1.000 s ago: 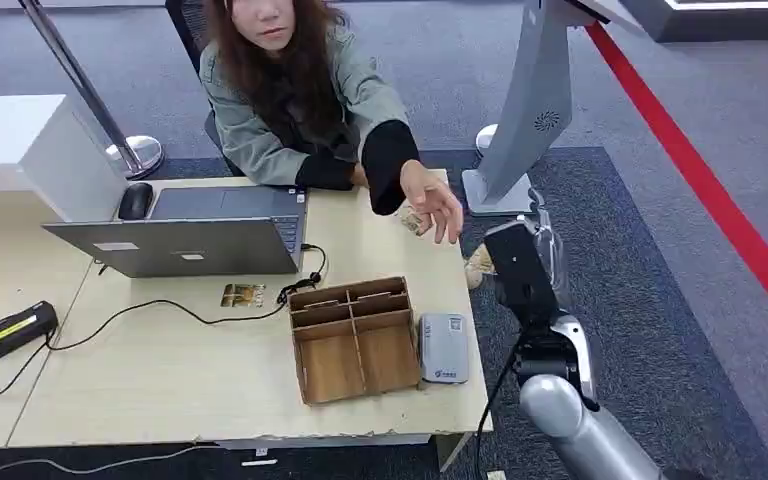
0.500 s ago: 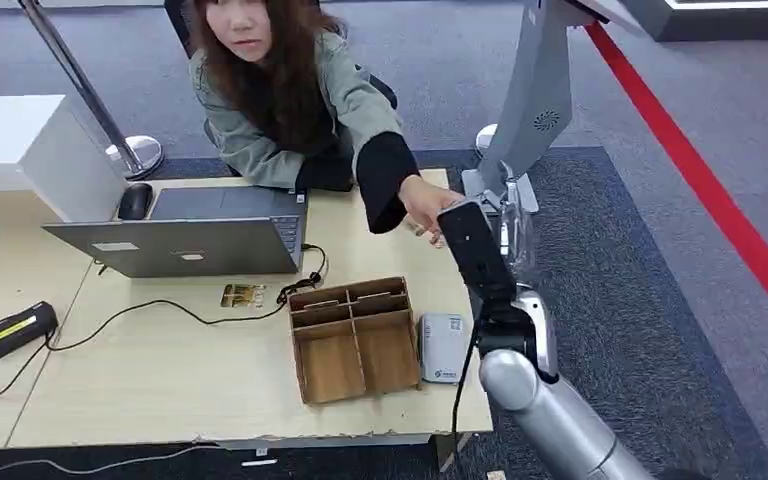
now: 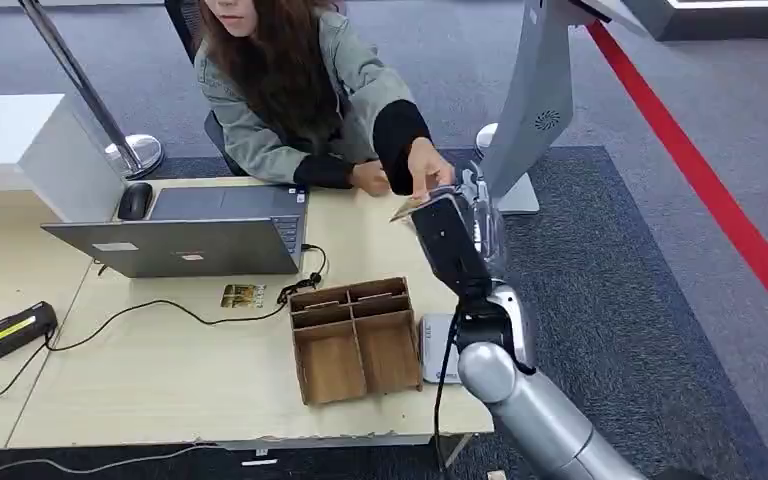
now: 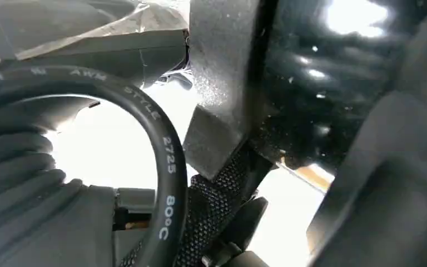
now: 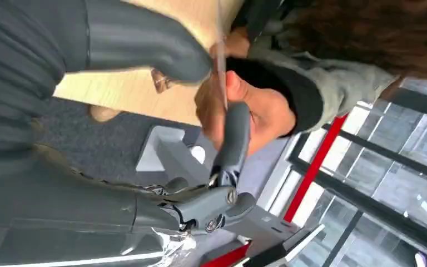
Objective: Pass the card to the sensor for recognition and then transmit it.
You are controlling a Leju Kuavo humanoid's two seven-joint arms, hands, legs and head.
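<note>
Right hand [image 5: 200, 83]: thumb and a dark finger pinch the card [image 5: 221, 72] edge-on.
Card: between those fingertips, also touched by the person's hand [image 3: 428, 172] just beyond.
Left hand: state cannot be told.
Card reader [image 3: 438, 350]: below the right forearm, beside the wooden organizer [image 3: 355, 338].

card [image 5: 221, 67] mostly hidden between fingers [image 5: 231, 139] and person's hand [image 5: 256, 111]
</note>
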